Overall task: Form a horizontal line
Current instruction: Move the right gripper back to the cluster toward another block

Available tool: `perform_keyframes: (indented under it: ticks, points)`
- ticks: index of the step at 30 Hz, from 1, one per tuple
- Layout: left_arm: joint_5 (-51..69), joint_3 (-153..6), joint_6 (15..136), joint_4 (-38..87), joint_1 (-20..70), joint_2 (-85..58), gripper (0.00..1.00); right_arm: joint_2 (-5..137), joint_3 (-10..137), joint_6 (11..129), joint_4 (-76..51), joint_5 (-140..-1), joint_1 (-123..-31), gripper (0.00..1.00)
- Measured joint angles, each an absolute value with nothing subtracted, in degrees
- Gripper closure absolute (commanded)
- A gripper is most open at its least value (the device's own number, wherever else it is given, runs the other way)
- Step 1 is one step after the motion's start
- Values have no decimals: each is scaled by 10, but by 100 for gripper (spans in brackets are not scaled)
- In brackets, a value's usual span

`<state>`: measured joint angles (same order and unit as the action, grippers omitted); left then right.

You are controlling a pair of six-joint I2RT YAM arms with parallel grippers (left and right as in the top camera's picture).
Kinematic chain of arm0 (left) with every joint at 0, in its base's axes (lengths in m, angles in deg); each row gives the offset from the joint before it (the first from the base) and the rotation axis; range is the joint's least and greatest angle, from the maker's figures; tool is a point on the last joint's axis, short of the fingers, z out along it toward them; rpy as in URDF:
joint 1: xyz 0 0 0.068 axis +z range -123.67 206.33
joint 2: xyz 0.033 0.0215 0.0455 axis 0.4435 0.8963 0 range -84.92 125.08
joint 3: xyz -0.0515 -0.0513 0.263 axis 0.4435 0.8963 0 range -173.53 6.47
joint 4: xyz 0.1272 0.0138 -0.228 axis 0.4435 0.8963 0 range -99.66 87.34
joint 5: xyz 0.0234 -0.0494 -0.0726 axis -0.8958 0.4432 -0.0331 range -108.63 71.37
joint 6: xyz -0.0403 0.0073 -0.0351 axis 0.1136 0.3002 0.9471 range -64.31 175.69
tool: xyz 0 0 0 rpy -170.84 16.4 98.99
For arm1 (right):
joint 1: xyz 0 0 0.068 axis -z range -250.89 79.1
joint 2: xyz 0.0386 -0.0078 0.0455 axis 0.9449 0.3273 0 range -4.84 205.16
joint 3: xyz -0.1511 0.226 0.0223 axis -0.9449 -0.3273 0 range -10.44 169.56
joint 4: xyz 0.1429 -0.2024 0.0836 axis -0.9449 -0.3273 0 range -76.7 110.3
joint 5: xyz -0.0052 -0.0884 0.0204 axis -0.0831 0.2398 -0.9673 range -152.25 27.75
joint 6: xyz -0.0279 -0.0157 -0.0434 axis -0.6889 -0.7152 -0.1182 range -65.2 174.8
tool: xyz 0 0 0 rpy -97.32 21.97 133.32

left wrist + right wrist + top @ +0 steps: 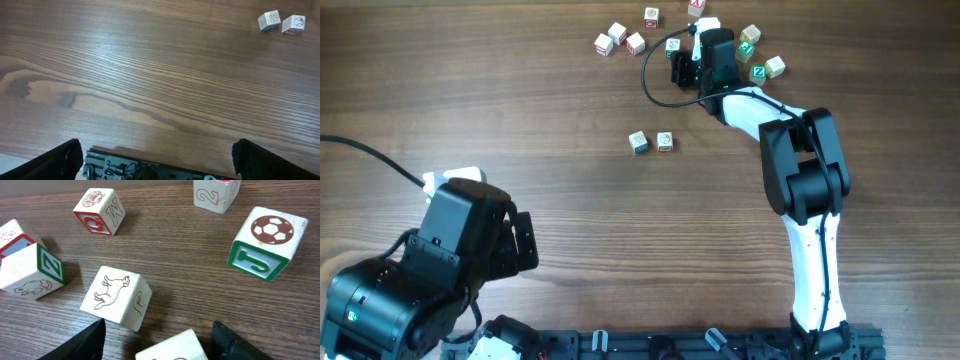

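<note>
Two small white letter cubes sit side by side at mid-table, a blue-printed cube (638,142) on the left and a red-printed cube (664,141) on the right. They also show in the left wrist view, blue-printed (269,21) and red-printed (293,23). My right gripper (682,68) is at the far cluster, open, with its fingers (159,326) either side of a mostly plain white cube (172,349). That cube stands on the table with gaps to both fingers. My left gripper (520,240) is open and empty (157,150) at the near left.
Loose cubes lie round the right gripper: an animal-and-P cube (116,297), a green Z cube (30,272), a red M cube (99,211), a green J soccer-ball cube (267,242). More cubes sit far left (617,38) and right (760,60) of it. A black cable (648,72) loops beside it.
</note>
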<state>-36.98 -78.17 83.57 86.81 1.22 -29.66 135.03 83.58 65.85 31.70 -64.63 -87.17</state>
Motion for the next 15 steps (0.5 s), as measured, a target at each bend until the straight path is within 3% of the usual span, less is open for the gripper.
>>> perform_keyframes:
  ticks: [8, 13, 15]
  points:
    - [-370, -782, 836, 868, 12, -297, 0, 1348, 836, 663, 310, -653, -872, 40]
    - [-370, -782, 836, 868, 12, -297, 0, 1317, 836, 654, 242, -657, -872, 49]
    - [-370, -782, 836, 868, 12, -297, 0, 1295, 836, 644, 213, -657, -872, 49]
